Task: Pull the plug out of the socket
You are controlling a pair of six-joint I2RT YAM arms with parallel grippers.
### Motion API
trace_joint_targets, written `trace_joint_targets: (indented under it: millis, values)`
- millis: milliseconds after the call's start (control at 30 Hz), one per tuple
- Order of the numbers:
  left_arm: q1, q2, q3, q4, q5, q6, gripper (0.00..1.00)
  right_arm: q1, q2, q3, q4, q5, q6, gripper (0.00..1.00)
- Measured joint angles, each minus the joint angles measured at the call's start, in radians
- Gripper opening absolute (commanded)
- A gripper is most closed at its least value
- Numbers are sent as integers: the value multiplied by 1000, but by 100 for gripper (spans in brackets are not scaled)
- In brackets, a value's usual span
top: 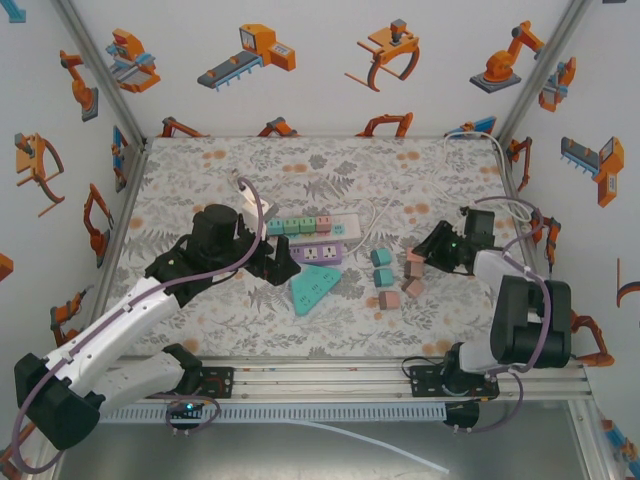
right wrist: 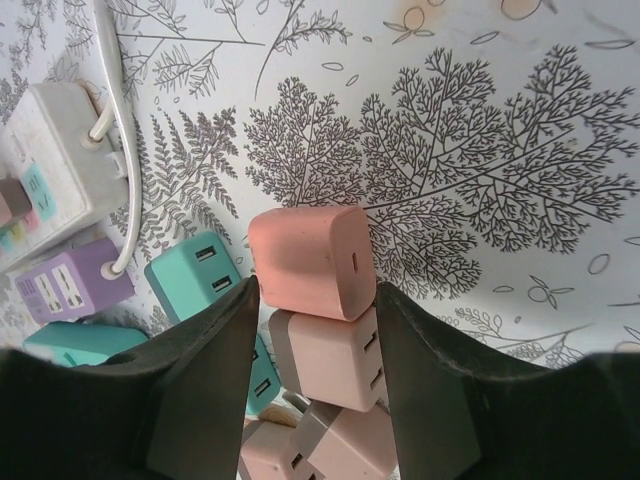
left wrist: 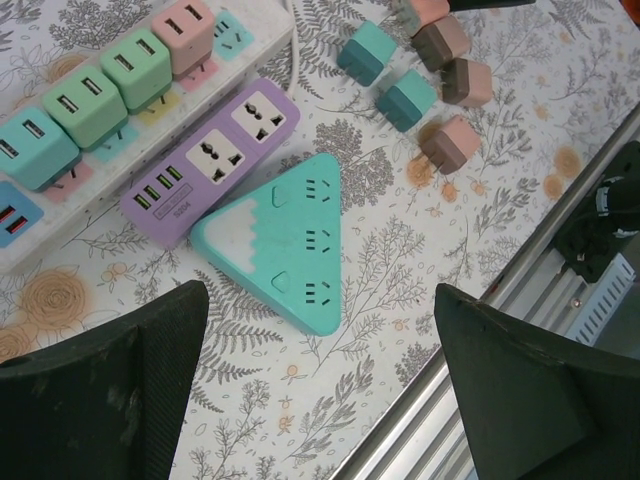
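Pincer (right wrist: 316, 292) around pink plug (right wrist: 305, 255) amid plugs (right wrist: 325, 362)

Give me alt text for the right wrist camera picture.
The right gripper is open at a pink plug against a floral table. More loose plugs lie below it, with a purple power strip and a white power strip at left.

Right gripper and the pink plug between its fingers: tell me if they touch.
Not touching. The right wrist view shows the pink plug loose at the right gripper's open fingertips, not gripped.
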Motion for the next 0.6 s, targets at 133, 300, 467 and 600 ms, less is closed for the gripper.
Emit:
trace_joint_targets:
  millis: [133,300,467,600]
  values:
    - [0,-8,-3,-4,-53,-5,86,0,-64,22,-50,21,-19,50]
    - [2,-26,-21,-10,-163,-40,86,26,-179,59,-84,40,-47,50]
    - [50,-49,-41,-23,-248,-92,87,156,-269,130,-85,85,-143,50]
    - [145,-52,-55,-23,-285,-120,87,326,-280,200,-69,122,-307,50]
